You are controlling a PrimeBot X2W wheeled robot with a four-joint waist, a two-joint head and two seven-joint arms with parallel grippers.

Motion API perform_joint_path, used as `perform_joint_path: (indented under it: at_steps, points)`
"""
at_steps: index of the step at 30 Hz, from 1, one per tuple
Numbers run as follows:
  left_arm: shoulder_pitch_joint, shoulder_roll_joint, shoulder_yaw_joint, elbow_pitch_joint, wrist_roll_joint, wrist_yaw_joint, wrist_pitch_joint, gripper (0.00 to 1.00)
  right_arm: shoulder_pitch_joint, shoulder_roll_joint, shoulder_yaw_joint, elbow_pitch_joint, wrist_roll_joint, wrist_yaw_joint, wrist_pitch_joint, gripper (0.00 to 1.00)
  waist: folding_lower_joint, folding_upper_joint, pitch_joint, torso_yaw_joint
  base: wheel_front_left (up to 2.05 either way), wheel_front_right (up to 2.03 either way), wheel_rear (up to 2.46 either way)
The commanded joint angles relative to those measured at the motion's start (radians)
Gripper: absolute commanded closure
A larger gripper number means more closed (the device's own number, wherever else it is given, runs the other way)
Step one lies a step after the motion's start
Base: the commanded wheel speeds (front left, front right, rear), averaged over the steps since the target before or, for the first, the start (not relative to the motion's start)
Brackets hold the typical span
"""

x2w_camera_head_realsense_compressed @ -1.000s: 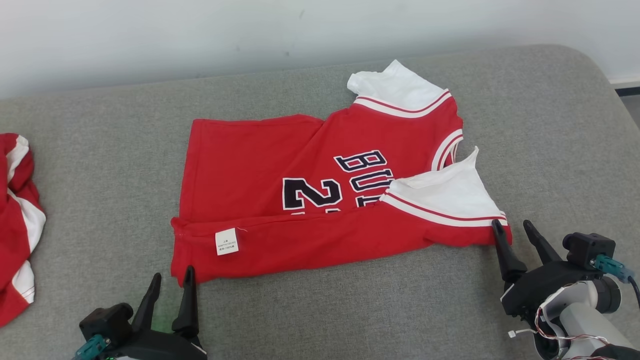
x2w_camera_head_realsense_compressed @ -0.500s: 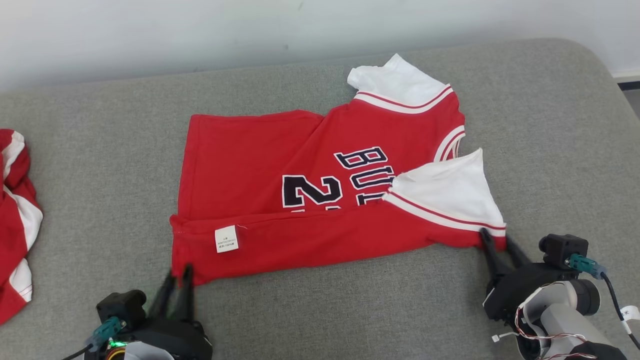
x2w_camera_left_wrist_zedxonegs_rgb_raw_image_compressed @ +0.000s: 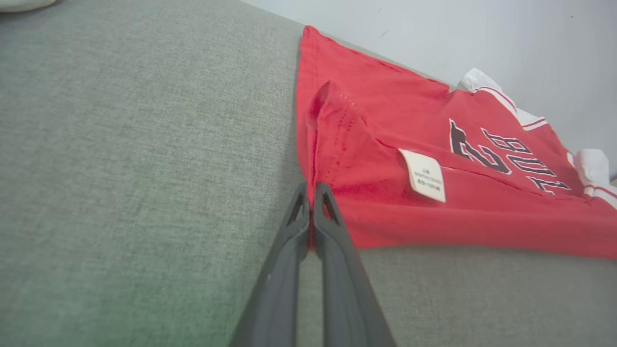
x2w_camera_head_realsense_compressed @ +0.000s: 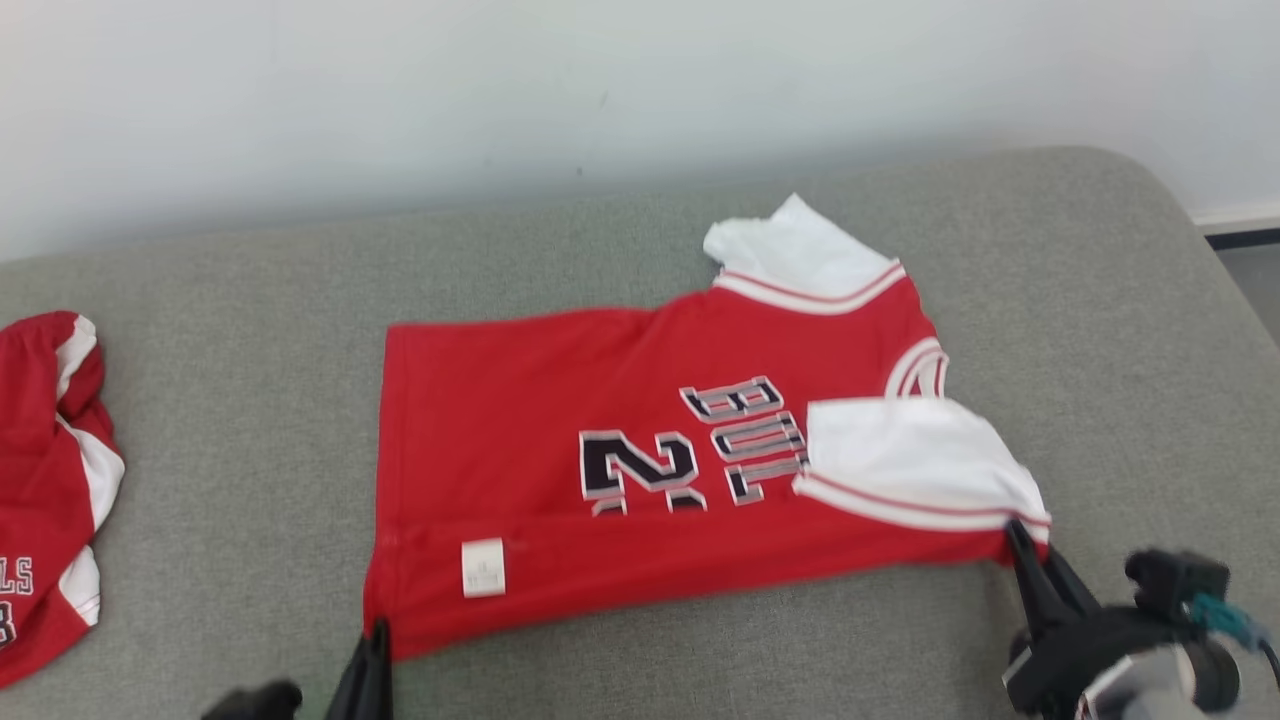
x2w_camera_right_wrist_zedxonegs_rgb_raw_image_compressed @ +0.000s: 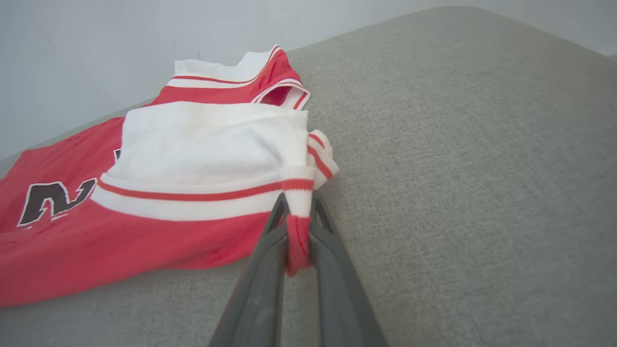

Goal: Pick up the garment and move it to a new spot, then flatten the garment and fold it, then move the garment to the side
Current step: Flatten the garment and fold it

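From the head view, the red jersey [x2w_camera_head_realsense_compressed: 640, 480] lies spread on a grey cushion [x2w_camera_head_realsense_compressed: 230, 420] in front of a pale wall [x2w_camera_head_realsense_compressed: 500, 100], collar end toward the robot's right. Its near long edge is folded over, so a white care label [x2w_camera_head_realsense_compressed: 483, 568] faces up. One white sleeve [x2w_camera_head_realsense_compressed: 910, 455] lies on top of the chest lettering, and the other sleeve [x2w_camera_head_realsense_compressed: 790, 245] points toward the wall. The left gripper [x2w_camera_head_realsense_compressed: 376, 640] meets the jersey's near left hem corner with its fingers drawn together. The right gripper [x2w_camera_head_realsense_compressed: 1022, 540] sits at the near right corner, just below the folded sleeve. A second red-and-white garment [x2w_camera_head_realsense_compressed: 50, 480] lies crumpled at the left edge, well apart from the jersey. In the left wrist view, the two dark fingers are pressed together at the tips on the hem corner, with a thin line of red cloth caught between them, and the hem rises slightly beyond the tips. In the right wrist view, the fingers are clamped on the striped trim at the sleeve's corner, with a bunch of red and white fabric squeezed between them.
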Motion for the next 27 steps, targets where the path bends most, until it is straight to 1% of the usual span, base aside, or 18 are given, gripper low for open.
perform_joint_path:
  at_steps: [1,7,13,14,15,16,18,19,22,27]
  points:
    - [0.045,-0.003,0.009,-0.021,-0.004,0.010,-0.003,1.00,0.045,-0.011,-0.017,-0.019,0.005,-0.002,-0.006,1.00,0.0001,0.0000,-0.022,0.000,0.00,0.00,0.00]
    - [0.162,-0.016,0.018,-0.109,-0.014,0.043,-0.004,1.00,0.206,-0.017,-0.086,-0.124,-0.010,-0.003,0.030,1.00,0.0001,0.0000,-0.042,0.010,0.00,0.00,0.00]
    - [0.219,-0.021,0.002,-0.142,-0.019,0.049,0.008,1.00,0.306,0.025,-0.168,-0.219,-0.036,-0.003,0.094,1.00,0.0001,0.0000,-0.046,0.012,0.00,0.00,0.00]
    - [0.217,-0.023,0.001,-0.144,-0.020,0.049,0.007,0.80,0.313,0.033,-0.179,-0.229,-0.047,-0.003,0.104,0.60,0.0001,0.0000,-0.048,0.013,0.00,0.00,0.00]
    - [0.214,-0.023,0.000,-0.146,-0.014,0.052,0.005,0.57,0.317,0.042,-0.189,-0.242,-0.060,-0.003,0.111,0.00,0.0001,0.0000,-0.049,0.014,0.00,0.00,0.00]
    - [0.209,-0.023,0.000,-0.148,-0.008,0.052,0.003,0.00,0.323,0.048,-0.202,-0.254,-0.079,-0.003,0.115,0.00,0.0001,0.0000,-0.051,0.015,0.00,0.00,0.00]
    - [0.205,-0.024,0.003,-0.151,-0.004,0.052,0.001,0.00,0.325,0.054,-0.216,-0.265,-0.100,-0.003,0.117,0.00,0.0001,0.0000,-0.052,0.017,0.00,0.00,0.00]
    - [0.197,-0.024,0.015,-0.165,0.008,0.053,-0.001,0.00,0.328,0.078,-0.240,-0.295,-0.124,-0.002,0.119,0.00,0.0001,0.0000,-0.055,0.018,0.00,0.00,0.00]
    - [0.194,-0.024,0.033,-0.186,0.025,0.057,-0.003,0.00,0.328,0.094,-0.260,-0.330,-0.150,-0.002,0.114,0.00,0.0001,0.0000,-0.058,0.020,0.00,0.00,0.00]
    - [0.188,-0.029,0.093,-0.284,0.136,0.062,-0.003,0.00,0.321,0.139,-0.291,-0.417,-0.217,-0.002,0.064,0.00,0.0001,0.0000,-0.064,0.029,0.00,0.00,0.00]
